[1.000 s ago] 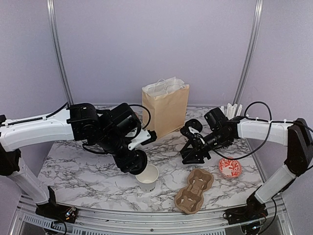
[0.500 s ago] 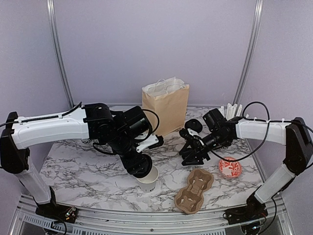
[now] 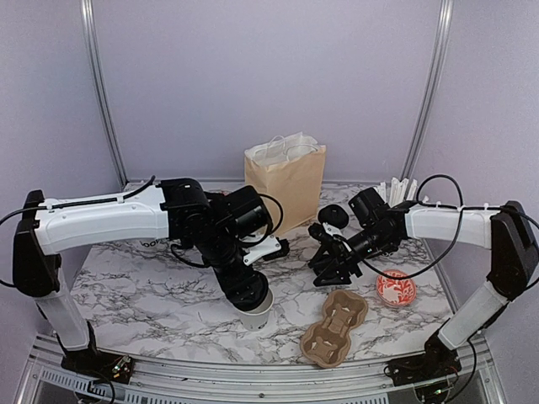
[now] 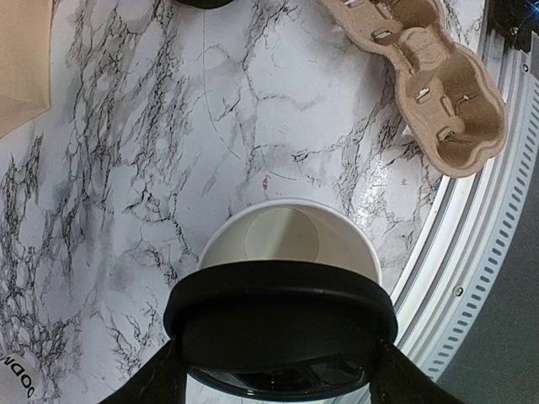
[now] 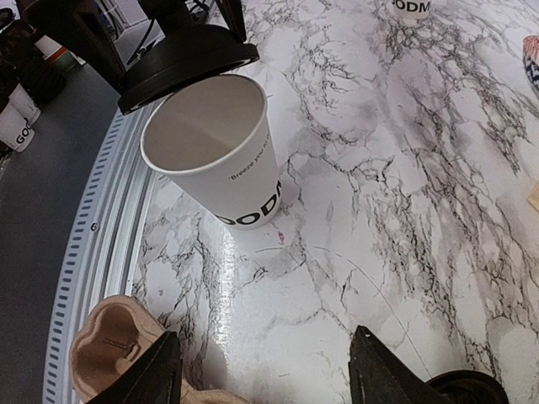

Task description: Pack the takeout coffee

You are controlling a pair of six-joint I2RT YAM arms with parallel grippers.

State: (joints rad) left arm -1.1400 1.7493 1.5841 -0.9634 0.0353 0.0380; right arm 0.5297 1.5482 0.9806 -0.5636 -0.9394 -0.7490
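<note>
Left arm stretched inward with wrist angled down, left gripper [image 3: 249, 292] clamped on black lid [image 4: 282, 313] just over open white cup [image 5: 226, 172] on marble table [image 3: 143, 295]; right gripper [image 5: 268, 372] sat low nearby, jaws wide, empty.

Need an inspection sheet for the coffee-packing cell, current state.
Surface: marble tabletop, pink speck beside the cup.
Job's things: open paper cup upright near front edge; black lid above its rim, not seated; pulp cup carrier empty; paper bag upright at back.
Clutter: red-patterned bowl; cup of white sticks.
Grippers: left gripper shut on black lid; right gripper open, empty.
Cables: black cables loop along both arms.
Surroundings: lilac walls, metal frame posts.
</note>
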